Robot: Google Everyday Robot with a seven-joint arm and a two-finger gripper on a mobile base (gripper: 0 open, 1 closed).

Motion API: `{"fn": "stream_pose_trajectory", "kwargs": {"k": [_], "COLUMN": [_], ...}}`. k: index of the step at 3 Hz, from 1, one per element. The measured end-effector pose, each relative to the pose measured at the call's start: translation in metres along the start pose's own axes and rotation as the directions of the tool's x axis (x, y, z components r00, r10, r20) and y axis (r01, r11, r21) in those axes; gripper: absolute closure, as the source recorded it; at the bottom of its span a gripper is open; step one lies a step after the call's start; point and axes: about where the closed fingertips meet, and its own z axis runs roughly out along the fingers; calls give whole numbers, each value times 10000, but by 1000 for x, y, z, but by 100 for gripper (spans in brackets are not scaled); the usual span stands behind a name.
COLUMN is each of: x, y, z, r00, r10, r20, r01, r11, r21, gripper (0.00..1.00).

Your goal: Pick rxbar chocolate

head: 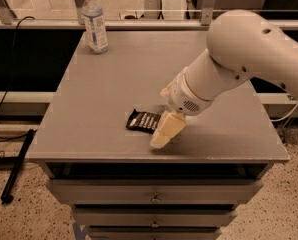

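Lying near the table's [89, 134] front edge, one rxbar chocolate [142, 120] shows unreadable pale lettering. One gripper [160, 139] overlaps its right end; grip state cannot be told. One water bottle [95, 22] stands far-left.

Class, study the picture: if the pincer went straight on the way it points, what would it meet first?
Probably the grey tabletop near its front edge, beside the right end of the chocolate bar; the pincer hangs close above it, depth unclear.
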Motion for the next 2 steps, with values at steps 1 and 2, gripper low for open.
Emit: {"fn": "stream_pose_trajectory", "kwargs": {"k": [1, 2], "x": [-3, -4], "y": [2, 2], "z": [12, 15], "r00": [9996, 9990], "r10": [187, 358], "r20": [193, 256], "r01": [-182, -349], "r11": [9996, 9988], "r21": [-229, -350], "gripper": [42, 65]}}
